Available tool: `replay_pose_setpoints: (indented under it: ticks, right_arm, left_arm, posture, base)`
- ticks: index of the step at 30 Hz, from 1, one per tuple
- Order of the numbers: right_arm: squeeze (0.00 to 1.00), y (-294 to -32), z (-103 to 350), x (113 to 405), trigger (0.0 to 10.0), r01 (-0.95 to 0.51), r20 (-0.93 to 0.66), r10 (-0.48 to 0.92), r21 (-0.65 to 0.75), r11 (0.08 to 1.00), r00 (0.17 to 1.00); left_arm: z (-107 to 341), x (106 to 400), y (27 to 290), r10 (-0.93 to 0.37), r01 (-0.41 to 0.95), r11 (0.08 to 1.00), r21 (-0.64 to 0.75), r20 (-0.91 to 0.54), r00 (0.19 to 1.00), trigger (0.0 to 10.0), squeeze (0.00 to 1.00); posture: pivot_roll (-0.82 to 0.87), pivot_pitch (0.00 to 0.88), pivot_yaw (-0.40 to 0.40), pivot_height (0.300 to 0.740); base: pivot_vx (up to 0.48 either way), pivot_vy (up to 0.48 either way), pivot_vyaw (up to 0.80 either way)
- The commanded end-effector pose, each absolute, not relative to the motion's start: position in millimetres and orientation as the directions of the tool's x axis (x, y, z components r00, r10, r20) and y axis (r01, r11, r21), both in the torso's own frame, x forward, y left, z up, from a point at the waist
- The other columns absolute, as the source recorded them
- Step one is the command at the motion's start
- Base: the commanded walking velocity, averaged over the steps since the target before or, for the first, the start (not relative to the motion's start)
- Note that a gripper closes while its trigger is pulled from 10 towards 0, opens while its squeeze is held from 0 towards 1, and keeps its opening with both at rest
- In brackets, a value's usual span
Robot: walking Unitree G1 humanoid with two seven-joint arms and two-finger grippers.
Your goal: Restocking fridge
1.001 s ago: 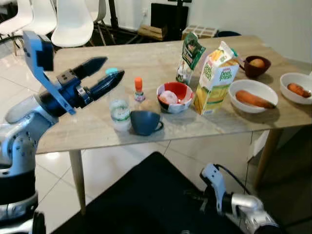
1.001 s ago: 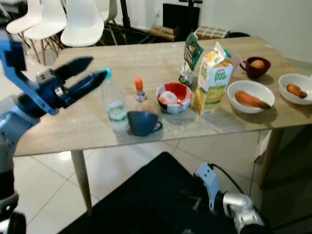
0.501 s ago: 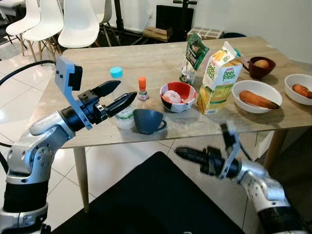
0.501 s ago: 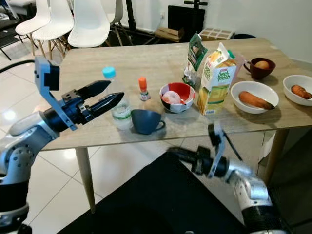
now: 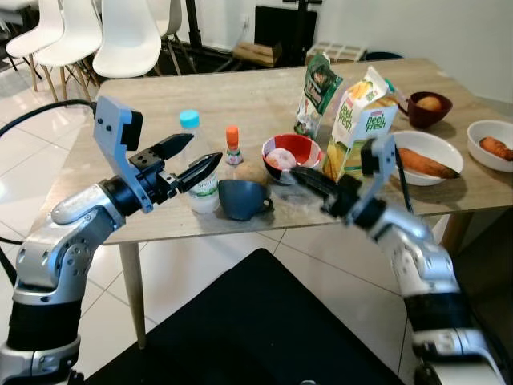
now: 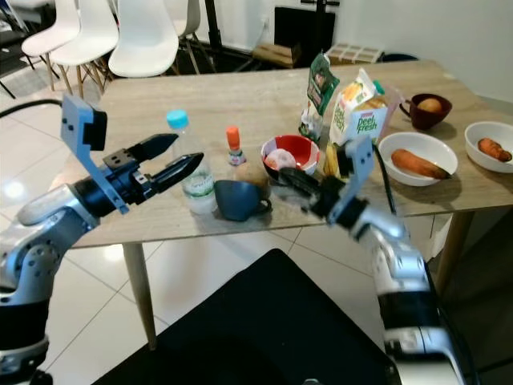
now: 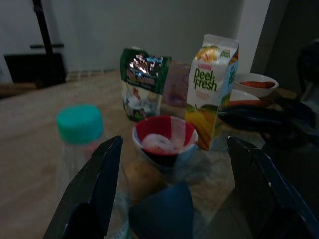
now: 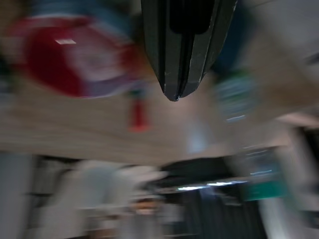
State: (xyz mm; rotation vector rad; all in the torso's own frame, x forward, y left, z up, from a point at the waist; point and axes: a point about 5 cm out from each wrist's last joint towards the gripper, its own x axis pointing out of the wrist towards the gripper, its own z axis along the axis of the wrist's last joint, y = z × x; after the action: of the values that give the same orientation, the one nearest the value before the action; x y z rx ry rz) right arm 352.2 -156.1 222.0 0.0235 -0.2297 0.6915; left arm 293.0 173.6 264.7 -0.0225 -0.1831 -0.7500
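Observation:
On the wooden table [image 5: 144, 96] stand a clear water bottle [image 5: 202, 178] with a teal cap, a dark blue cup [image 5: 240, 199], a red bowl [image 5: 287, 152], a Peel Fresh juice carton [image 5: 359, 120] and a green snack bag [image 5: 314, 90]. My left gripper [image 5: 200, 152] hovers open at the table's front edge, its tips in front of the bottle; in the left wrist view the bottle [image 7: 82, 144] sits by one finger. My right gripper [image 5: 296, 174], blurred, is raised in front of the red bowl and carton, its fingers [image 8: 174, 74] pressed together, holding nothing.
A small orange-capped bottle [image 5: 232, 144] stands behind the cup. To the right are a white bowl [image 5: 429, 144] with an orange item, a brown bowl [image 5: 429, 108] and another white bowl [image 5: 489, 136]. White chairs [image 5: 128, 36] stand beyond the table.
My right arm has swung up from below the table edge to table height, in front of the red bowl. The left gripper has come down a little.

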Motion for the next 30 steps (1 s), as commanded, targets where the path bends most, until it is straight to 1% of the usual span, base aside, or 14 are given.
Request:
replay_pose_setpoints:
  ticks: [1, 6, 7, 8, 9, 10, 17, 21, 25, 26, 27, 28, 29, 30]
  right_arm:
    - [0.00, -155.5, 213.4, 354.3, 10.0, -0.610, 0.190, 0.606, -0.045, 0.791, 0.772]
    - [0.01, -146.2, 210.0, 364.3, 10.0, -0.590, 0.175, 0.585, -0.025, 0.807, 0.792]
    - [0.20, -141.2, 208.8, 366.3, 10.0, -0.595, 0.171, 0.590, -0.024, 0.803, 0.789]
    - [0.86, -136.4, 208.2, 368.6, 10.0, -0.599, 0.167, 0.593, -0.020, 0.800, 0.787]
    - [0.86, -136.4, 208.2, 368.6, 10.0, -0.599, 0.167, 0.593, -0.020, 0.800, 0.787]
    - [1.00, -131.4, 208.5, 371.6, 10.0, -0.599, 0.169, 0.591, -0.009, 0.801, 0.788]
    - [1.00, -114.3, 211.9, 380.4, 10.0, -0.611, 0.182, 0.599, 0.015, 0.791, 0.780]
    - [1.00, -95.3, 217.1, 380.2, 10.0, -0.666, 0.205, 0.652, 0.002, 0.746, 0.730]
    - [0.95, -84.3, 220.2, 378.6, 10.0, -0.708, 0.230, 0.689, -0.002, 0.707, 0.687]
    - [0.44, -76.4, 222.1, 376.9, 10.0, -0.730, 0.241, 0.710, -0.012, 0.683, 0.661]
    - [0.44, -76.4, 222.1, 376.9, 10.0, -0.730, 0.241, 0.710, -0.012, 0.683, 0.661]
    - [0.24, -73.3, 222.8, 376.5, 10.0, -0.735, 0.246, 0.714, -0.012, 0.678, 0.655]
    - [0.24, -73.3, 222.8, 376.5, 10.0, -0.735, 0.246, 0.714, -0.012, 0.678, 0.655]
    - [0.10, -70.5, 223.5, 376.3, 10.0, -0.737, 0.250, 0.716, -0.013, 0.676, 0.652]
  left_arm:
    - [270.6, 291.5, 176.0, -0.671, 0.667, 0.740, 0.086, 0.165, 0.723, 10.0, 0.00]
    - [283.9, 286.0, 179.4, -0.659, 0.661, 0.746, 0.081, 0.227, 0.717, 10.0, 0.00]
    - [286.9, 283.6, 180.2, -0.660, 0.662, 0.745, 0.084, 0.236, 0.713, 10.0, 0.00]
    - [289.8, 281.0, 181.2, -0.663, 0.663, 0.742, 0.093, 0.241, 0.708, 10.0, 0.00]
    - [289.8, 281.0, 181.2, -0.663, 0.663, 0.742, 0.093, 0.241, 0.708, 10.0, 0.00]
    - [294.9, 279.1, 182.8, -0.659, 0.658, 0.746, 0.101, 0.254, 0.708, 10.0, 0.00]
    - [316.7, 279.8, 195.3, -0.603, 0.589, 0.795, 0.143, 0.291, 0.743, 10.0, 0.00]
    - [318.9, 294.9, 220.3, -0.415, 0.390, 0.910, 0.142, 0.272, 0.868, 10.0, 0.00]
    - [315.6, 300.5, 231.2, -0.329, 0.306, 0.944, 0.123, 0.262, 0.908, 10.0, 0.00]
    - [312.5, 302.6, 235.3, -0.299, 0.279, 0.954, 0.113, 0.254, 0.920, 10.0, 0.00]
    - [312.5, 302.6, 235.3, -0.299, 0.279, 0.954, 0.113, 0.254, 0.920, 10.0, 0.00]
    - [310.5, 303.3, 236.1, -0.294, 0.277, 0.956, 0.102, 0.248, 0.923, 10.0, 0.00]
    - [310.5, 303.3, 236.1, -0.294, 0.277, 0.956, 0.102, 0.248, 0.923, 10.0, 0.00]
    - [308.3, 303.8, 236.9, -0.287, 0.271, 0.958, 0.099, 0.240, 0.927, 10.0, 0.00]
  posture:
    - [-0.08, 0.100, 0.055, 0.740]
    - [-0.06, 0.106, 0.038, 0.740]
    - [-0.06, 0.109, 0.033, 0.740]
    - [-0.06, 0.110, 0.029, 0.740]
    - [-0.06, 0.110, 0.029, 0.740]
    - [-0.05, 0.112, 0.025, 0.740]
    - [-0.05, 0.113, 0.024, 0.740]
    - [-0.05, 0.113, 0.025, 0.740]
    - [-0.05, 0.113, 0.024, 0.740]
    - [-0.05, 0.113, 0.025, 0.740]
    - [-0.05, 0.113, 0.025, 0.740]
    - [-0.05, 0.114, 0.026, 0.740]
    - [-0.05, 0.114, 0.026, 0.740]
    - [-0.06, 0.115, 0.026, 0.740]
  base:
    - [0.000, 0.000, 0.00]
    - [0.000, 0.000, 0.00]
    - [0.000, 0.000, 0.00]
    - [0.000, 0.000, 0.00]
    - [0.000, 0.000, 0.00]
    - [0.000, 0.000, 0.00]
    - [0.000, 0.000, 0.00]
    - [0.000, 0.000, 0.00]
    - [0.000, 0.000, 0.00]
    - [0.000, 0.000, 0.00]
    - [0.000, 0.000, 0.00]
    - [0.000, 0.000, 0.00]
    - [0.000, 0.000, 0.00]
    - [0.000, 0.000, 0.00]
